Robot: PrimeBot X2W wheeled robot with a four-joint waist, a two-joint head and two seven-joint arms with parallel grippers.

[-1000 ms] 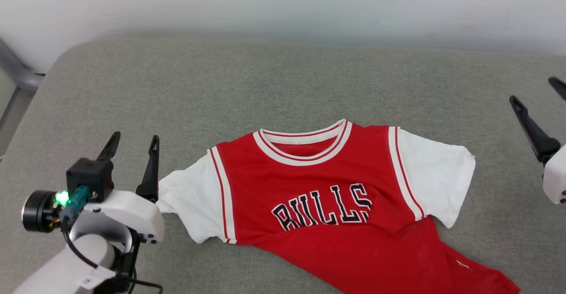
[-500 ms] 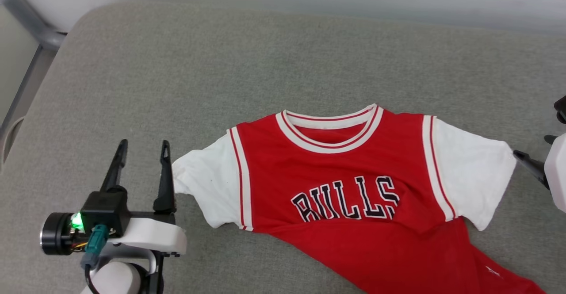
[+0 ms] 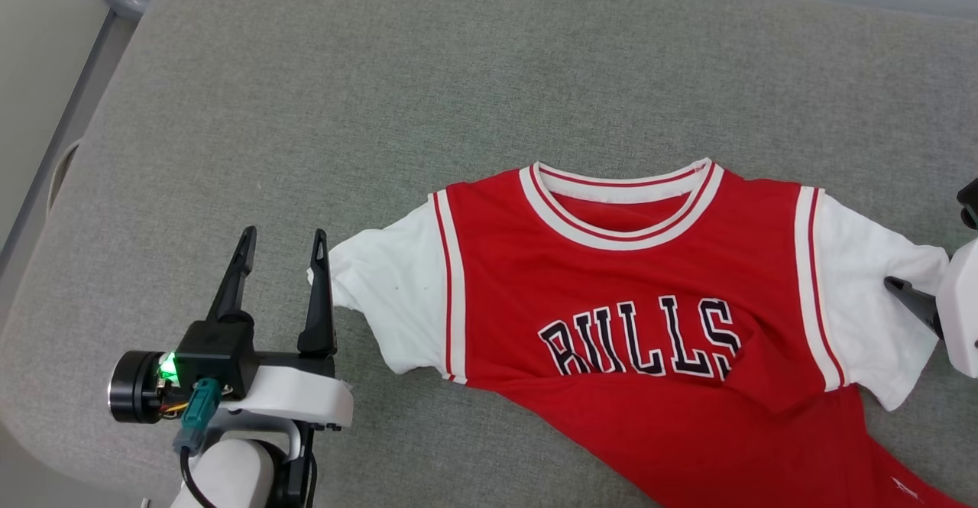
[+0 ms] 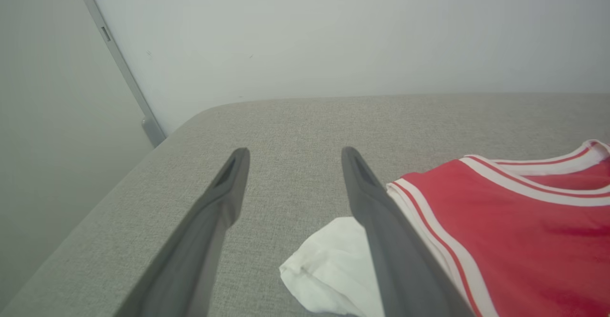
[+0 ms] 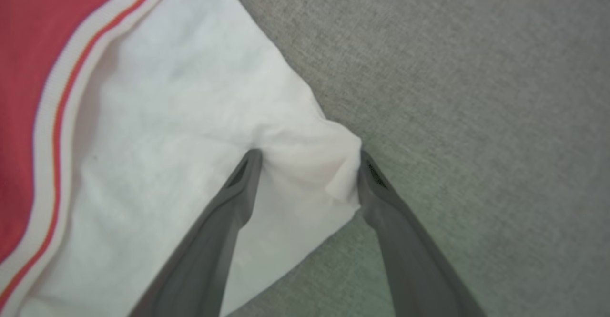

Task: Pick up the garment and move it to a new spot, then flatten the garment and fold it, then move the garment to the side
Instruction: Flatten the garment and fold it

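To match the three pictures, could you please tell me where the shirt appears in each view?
Head view: shirt spread across centre and lower right.
Left wrist view: lower right, by the left gripper.
Right wrist view: left half, sleeve corner between the right gripper's fingers.
Shared landmark: the grey cushion under it.

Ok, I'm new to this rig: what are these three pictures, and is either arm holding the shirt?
It is a two-armed robot. The wide picture comes from its head, looking down on a grey fabric-covered surface where a red jersey-style T-shirt with white sleeves lies front up. The other two come from cameras on the wrists, looking along each end effector's two dark fingers. The left end effector is open beside one sleeve. The right end effector is open too, its fingers astride the corner of the other sleeve. Nothing is held.
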